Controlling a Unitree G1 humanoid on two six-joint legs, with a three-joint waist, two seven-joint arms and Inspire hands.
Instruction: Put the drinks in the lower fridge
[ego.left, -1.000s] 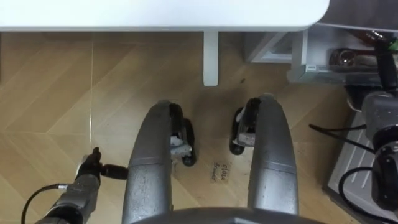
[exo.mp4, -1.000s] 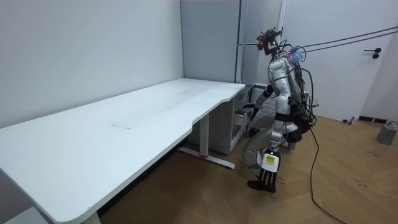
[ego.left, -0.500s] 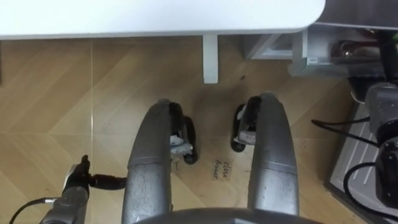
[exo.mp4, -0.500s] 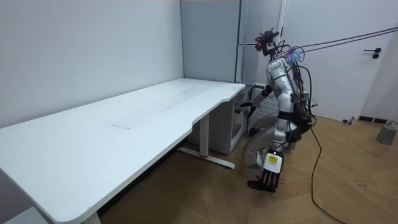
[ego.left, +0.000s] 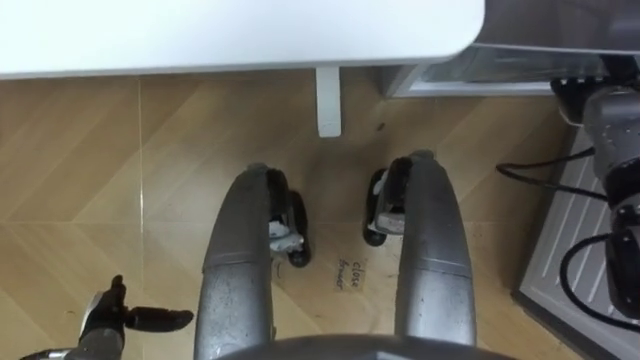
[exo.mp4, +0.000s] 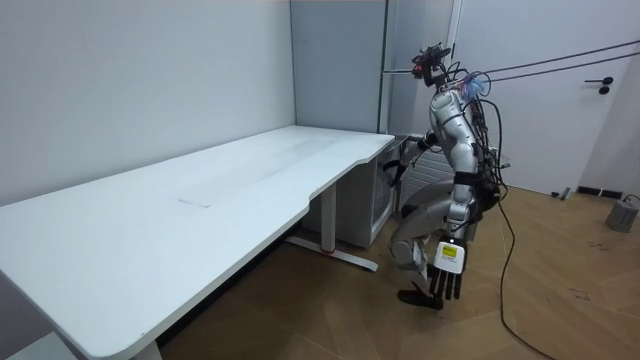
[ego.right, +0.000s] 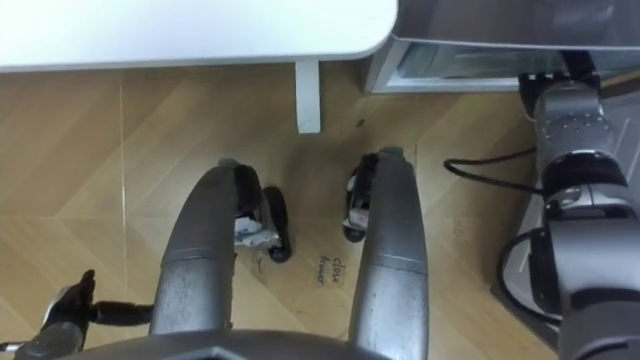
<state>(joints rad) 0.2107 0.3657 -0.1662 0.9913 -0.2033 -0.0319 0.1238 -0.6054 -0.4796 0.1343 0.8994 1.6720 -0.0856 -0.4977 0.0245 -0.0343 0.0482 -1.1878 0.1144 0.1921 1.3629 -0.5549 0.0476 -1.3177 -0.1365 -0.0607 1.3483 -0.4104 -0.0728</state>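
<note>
- I stand with my knees bent on the wood floor (ego.left: 80, 180), at the end of the long white table (ego.left: 200, 30), close to its round corner.
- The table's white leg (ego.left: 328, 100) stands on the floor just in front of my feet.
- The low grey fridge (ego.right: 440, 70) sits on the floor right beside that end of the table, ahead of me and to my right.
- My right arm reaches forward to the fridge, and my right hand (ego.right: 562, 68) is up at its front edge. It looks dark there, and I cannot tell if its fingers are straight or curled.
- My left hand (ego.left: 108, 320) hangs low beside my left leg, well apart from the fridge. Its fingers are straight and a little spread, with the thumb sticking out. It holds nothing.
- I cannot tell where the drinks are from what I see of the fridge.
- A small paper slip (ego.left: 352, 272) lies on the floor between my feet.
- A grey ribbed panel (ego.left: 570, 250) is low down on my right, under my right arm. I cannot tell what it belongs to.
</note>
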